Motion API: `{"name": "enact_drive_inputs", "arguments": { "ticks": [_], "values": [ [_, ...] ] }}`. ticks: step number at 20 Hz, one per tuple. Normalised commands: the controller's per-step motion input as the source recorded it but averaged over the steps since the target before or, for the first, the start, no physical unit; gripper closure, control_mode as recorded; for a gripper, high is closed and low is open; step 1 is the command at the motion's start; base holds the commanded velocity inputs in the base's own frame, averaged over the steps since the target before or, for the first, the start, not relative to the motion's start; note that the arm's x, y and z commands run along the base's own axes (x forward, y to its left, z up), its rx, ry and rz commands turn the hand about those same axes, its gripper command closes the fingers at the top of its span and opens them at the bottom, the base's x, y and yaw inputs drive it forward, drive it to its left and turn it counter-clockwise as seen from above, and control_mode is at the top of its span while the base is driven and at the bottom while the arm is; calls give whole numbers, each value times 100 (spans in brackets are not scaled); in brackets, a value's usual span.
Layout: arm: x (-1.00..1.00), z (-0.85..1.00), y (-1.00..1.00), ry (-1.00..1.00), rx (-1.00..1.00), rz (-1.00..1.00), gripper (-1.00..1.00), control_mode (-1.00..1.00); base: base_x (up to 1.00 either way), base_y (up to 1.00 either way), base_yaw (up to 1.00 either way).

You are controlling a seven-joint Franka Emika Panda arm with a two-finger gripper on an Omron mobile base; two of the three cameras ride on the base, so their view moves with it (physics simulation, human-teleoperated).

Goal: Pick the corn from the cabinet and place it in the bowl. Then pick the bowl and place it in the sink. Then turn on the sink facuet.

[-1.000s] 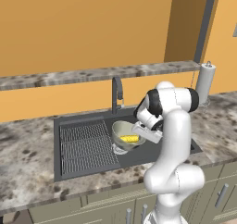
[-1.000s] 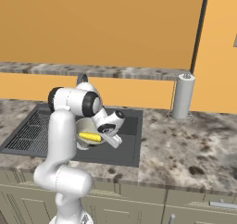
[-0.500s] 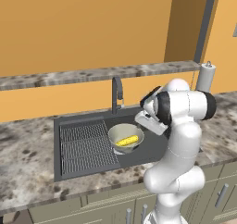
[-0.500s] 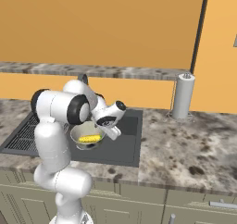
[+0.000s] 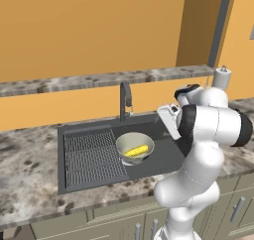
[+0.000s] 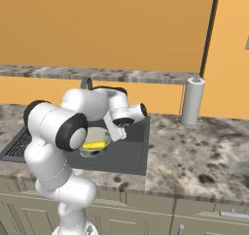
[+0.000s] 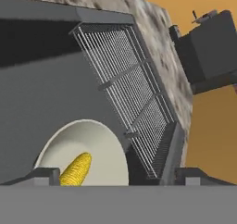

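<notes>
The corn (image 5: 136, 150) lies inside the bowl (image 5: 127, 142), a yellow cob resting on the bowl's pale inner floor, tilted against one side. The bowl sits in the basin of the sink (image 5: 163, 154), upright, touching nothing but the dark basin floor, right beside the ridged drainboard (image 5: 92, 156). In the hand view the bowl's rim (image 7: 113, 144) and the cob (image 7: 76, 170) show just ahead of the fingertips (image 7: 44, 174), between and below them, with the drainboard grid (image 7: 134, 93) farther out.

The gripper (image 5: 168, 120) hangs above the basin, up and to the side of the bowl, apart from it. Its jaws stand wide apart and hold nothing; both tips show at the far edges of the hand view with free space between them.

The sink facuet (image 5: 125, 100) rises behind the basin, to the left of the gripper, its arched spout reaching over the sink. A paper towel roll (image 6: 192, 101) stands upright on the speckled counter (image 6: 204, 151), well apart from the gripper on the side away from the drainboard.
</notes>
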Motion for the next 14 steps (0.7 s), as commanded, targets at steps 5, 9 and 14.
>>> {"name": "enact_drive_inputs", "arguments": {
  "ticks": [5,9,14],
  "values": [
    [-24,91,0,34,42,-7,-100,-100,0,0,0],
    [0,41,10,37,28,-18,-100,-100,0,0,0],
    [0,7,25,40,23,-20,-100,-100,0,0,0]
  ]
}}
